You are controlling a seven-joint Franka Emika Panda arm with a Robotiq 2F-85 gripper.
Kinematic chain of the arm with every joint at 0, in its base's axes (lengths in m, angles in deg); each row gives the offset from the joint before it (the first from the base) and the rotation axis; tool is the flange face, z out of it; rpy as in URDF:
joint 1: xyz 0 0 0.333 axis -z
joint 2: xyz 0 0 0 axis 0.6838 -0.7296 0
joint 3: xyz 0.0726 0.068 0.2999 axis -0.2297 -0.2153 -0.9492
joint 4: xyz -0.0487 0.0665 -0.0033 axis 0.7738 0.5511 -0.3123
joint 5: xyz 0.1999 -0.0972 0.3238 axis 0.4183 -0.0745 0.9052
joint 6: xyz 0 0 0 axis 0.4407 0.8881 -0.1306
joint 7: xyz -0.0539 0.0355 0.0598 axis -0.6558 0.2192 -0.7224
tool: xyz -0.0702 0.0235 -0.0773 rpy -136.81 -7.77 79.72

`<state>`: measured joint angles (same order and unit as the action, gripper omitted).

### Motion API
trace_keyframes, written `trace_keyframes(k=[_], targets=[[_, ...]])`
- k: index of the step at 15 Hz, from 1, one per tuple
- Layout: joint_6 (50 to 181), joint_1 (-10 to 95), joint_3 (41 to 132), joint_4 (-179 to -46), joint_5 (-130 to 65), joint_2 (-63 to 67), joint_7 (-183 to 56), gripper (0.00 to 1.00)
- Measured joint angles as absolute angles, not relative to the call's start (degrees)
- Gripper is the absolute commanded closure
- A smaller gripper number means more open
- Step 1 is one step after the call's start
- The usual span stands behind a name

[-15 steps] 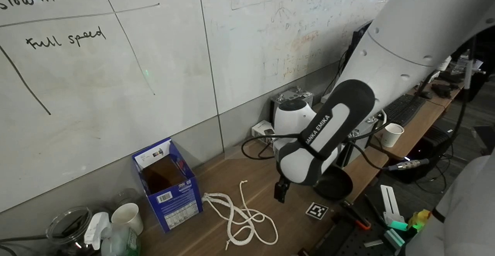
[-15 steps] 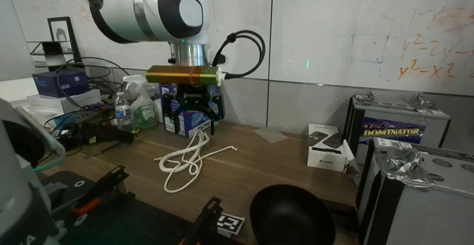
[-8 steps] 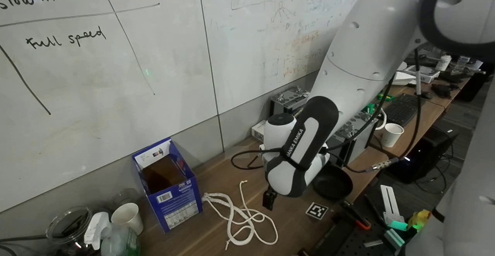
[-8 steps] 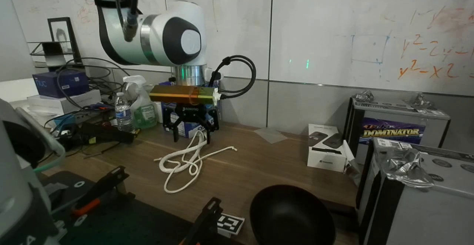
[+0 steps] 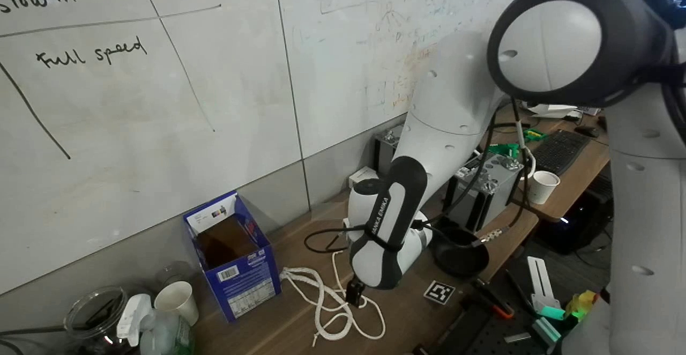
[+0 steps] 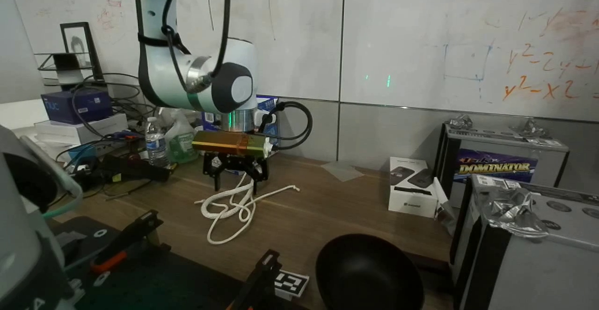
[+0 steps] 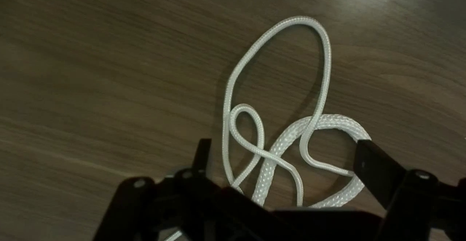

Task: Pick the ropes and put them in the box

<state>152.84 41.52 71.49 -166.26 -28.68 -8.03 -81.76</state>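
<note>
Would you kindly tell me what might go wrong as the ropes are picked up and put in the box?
The thin rope crosses the thick rope, so the open pincer may catch only one and leave the other behind. In the wrist view, a fingertip overlaps the thick rope, so lowering straight down could press on it. Both ropes lie in loose loops, so a length might hang outside the box.

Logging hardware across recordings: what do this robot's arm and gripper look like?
The arm is mostly white with black trim, lettering ending in "EMIKA", and black cables strapped along it. The gripper is black, with two slim fingers; an amber-and-gold bar is mounted above it.
</note>
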Motion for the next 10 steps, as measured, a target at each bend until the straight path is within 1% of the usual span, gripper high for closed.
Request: trace_keyframes(k=[10], targets=[[155.89,43.34,70.18,-158.44,-33.41,-20.07,-82.17,0.00]])
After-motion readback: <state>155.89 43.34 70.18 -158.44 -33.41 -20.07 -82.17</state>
